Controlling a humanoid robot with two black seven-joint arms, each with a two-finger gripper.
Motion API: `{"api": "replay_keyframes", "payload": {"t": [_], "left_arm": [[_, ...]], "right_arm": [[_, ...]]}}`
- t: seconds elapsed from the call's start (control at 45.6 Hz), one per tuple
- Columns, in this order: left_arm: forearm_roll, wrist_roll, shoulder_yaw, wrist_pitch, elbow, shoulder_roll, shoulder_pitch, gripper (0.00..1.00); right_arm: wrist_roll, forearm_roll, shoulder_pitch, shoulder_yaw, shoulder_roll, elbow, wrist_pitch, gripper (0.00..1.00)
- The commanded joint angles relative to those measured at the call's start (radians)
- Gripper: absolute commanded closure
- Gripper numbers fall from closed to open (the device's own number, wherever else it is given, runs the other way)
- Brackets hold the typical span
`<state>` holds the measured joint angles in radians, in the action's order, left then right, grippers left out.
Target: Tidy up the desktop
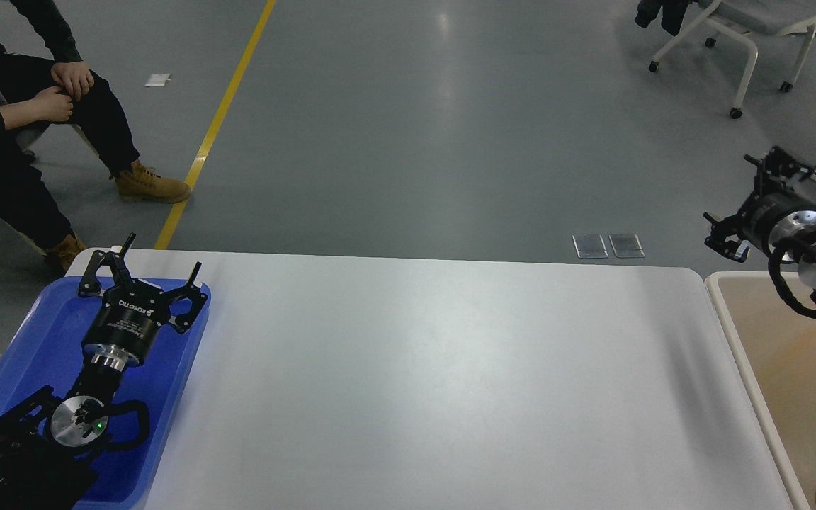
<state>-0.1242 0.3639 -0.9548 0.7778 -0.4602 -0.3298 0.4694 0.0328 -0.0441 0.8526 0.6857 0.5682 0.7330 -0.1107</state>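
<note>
filling the lower middle of the frame, the desktop (436,382) stretches as a glossy white slab with rounded far corners, its surface catching a soft glare. beyond it, toward 12 o'clock, runs the grey floor (450,127), crossed by a yellow line (217,120) slanting from the top edge down to the table's far left corner. at 8 o'clock a blue tray (40,340) sits on the desktop's left end, and at 3 to 4 o'clock a beige bin (769,375) with a white rim stands just beside the right end. at 10 o'clock a seated person (18,120) in dark clothes and tan boots rests hands on a knee. at 1 o'clock stands a white chair (741,35) on castors. the left gripper (156,265) hangs over the tray's far part, fingers spread wide apart. the right gripper (741,202) hovers at 3 o'clock above the bin's far edge, seen dark and side-on; its fingers are parted wide. two small metal floor plates (608,246) lie just past the far edge.
</note>
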Motion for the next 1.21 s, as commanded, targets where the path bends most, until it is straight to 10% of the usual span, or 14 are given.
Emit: {"api": "replay_keyframes", "payload": {"t": [0.0,0.482,1.184], "left_arm": [[0.0,0.001,-0.001,0.0,0.0,0.0,0.0,0.01],[0.0,0.001,0.001,0.0,0.0,0.0,0.0,0.01],[0.0,0.001,0.001,0.0,0.0,0.0,0.0,0.01]], "right_arm": [[-0.001,-0.04,-0.024,0.127,-0.099,0.022,0.146,0.0],[-0.019,-0.066,-0.156,0.175,-0.277,0.02,0.546,0.0],[-0.073,-0.065,-0.221,0.182,-0.306,-0.104,0.577,0.0]]}}
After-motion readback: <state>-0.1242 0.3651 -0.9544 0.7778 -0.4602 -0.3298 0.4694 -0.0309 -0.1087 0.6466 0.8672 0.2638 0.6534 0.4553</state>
